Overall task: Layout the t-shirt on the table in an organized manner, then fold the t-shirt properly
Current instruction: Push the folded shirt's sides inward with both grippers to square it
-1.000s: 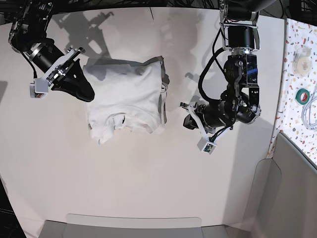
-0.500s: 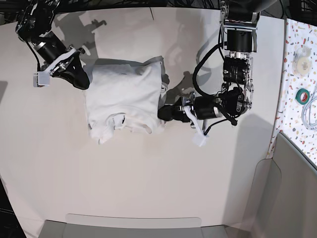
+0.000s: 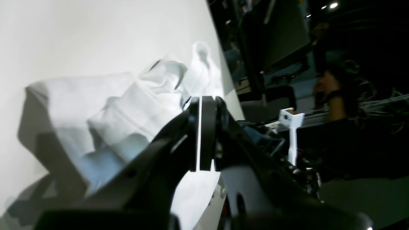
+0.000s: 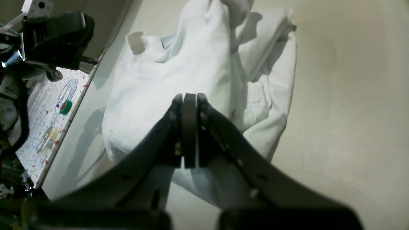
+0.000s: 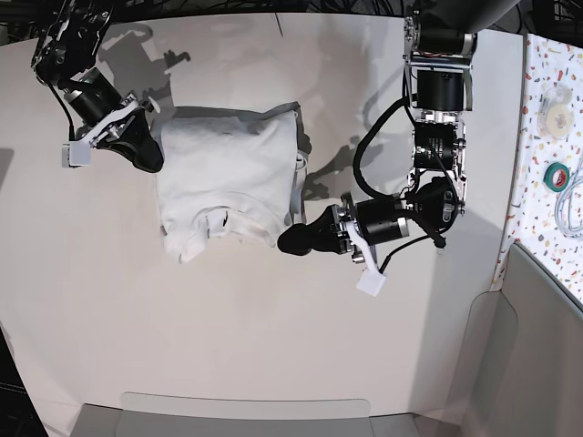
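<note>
The white t-shirt (image 5: 228, 177) lies on the off-white table (image 5: 273, 337) as a wrinkled, roughly square folded bundle. In the base view my left gripper (image 5: 284, 243) is shut, its tip at the bundle's lower right corner. My right gripper (image 5: 155, 164) is shut too, against the bundle's left edge. In the left wrist view the left gripper (image 3: 203, 97) has its fingers pressed together, with the t-shirt (image 3: 111, 108) bunched just beyond them. The right wrist view shows the right gripper (image 4: 189, 95) shut over the t-shirt (image 4: 191, 60). I see no cloth between either pair of fingers.
A speckled strip (image 5: 551, 55) runs along the right edge with tape rolls, one of them green (image 5: 557, 175). A grey panel (image 5: 537, 346) stands at the lower right. A flat grey piece (image 5: 246, 414) lies along the front edge.
My left arm swung in from the right. Its shut tip reached the shirt's right edge, then slid down to the lower right corner. The right gripper shifted slightly along the left edge.
</note>
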Controlling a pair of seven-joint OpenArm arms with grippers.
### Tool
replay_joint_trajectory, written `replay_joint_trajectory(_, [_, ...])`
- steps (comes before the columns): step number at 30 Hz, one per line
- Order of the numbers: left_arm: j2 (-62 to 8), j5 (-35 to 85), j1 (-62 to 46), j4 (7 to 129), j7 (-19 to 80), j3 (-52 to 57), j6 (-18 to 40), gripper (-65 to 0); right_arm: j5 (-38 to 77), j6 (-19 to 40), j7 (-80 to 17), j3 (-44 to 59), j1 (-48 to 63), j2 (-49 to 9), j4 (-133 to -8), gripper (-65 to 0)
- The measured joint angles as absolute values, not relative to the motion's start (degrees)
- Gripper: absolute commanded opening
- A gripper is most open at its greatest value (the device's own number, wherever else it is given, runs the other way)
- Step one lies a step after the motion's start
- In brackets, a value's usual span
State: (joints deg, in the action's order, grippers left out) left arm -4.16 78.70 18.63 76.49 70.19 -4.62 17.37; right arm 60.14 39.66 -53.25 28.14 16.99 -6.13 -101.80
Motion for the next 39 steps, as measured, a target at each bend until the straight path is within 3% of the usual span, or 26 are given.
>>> replay_joint_trajectory(10, [0.43,78.61,17.52,76.40,71.64,-15.14,17.52,-63.9,60.10,39.66,-53.08,28.16,16.16,-5.89,-99.24,-65.0])
replay_joint_trajectory(15, [-0.08,78.46,19.18,67.40,69.80,-15.40,17.50,-63.9,60.12,39.66,-52.90,28.10,16.19,-4.84,-99.22,-65.0])
replay_joint_trajectory(24, [-1.34,68.69,22.41,55.05,57.67,-15.84,18.48,-63.9,60.40,39.66,-52.66,28.27,16.71,-4.86,-97.30,-65.0])
replay_joint_trajectory(33, [-0.67,61.71,22.57,53.67,52.40,-15.64,19.14,-63.9,52.23,39.66,-52.88,37.60,17.12,-4.45,-87.96,-65.0])
replay_joint_trajectory(39, [-0.67,61.28,22.55,53.78,52.34,-15.64,19.09,-63.9,51.92,39.53,-54.57,40.45,17.19,-3.68,-88.88,-65.0])
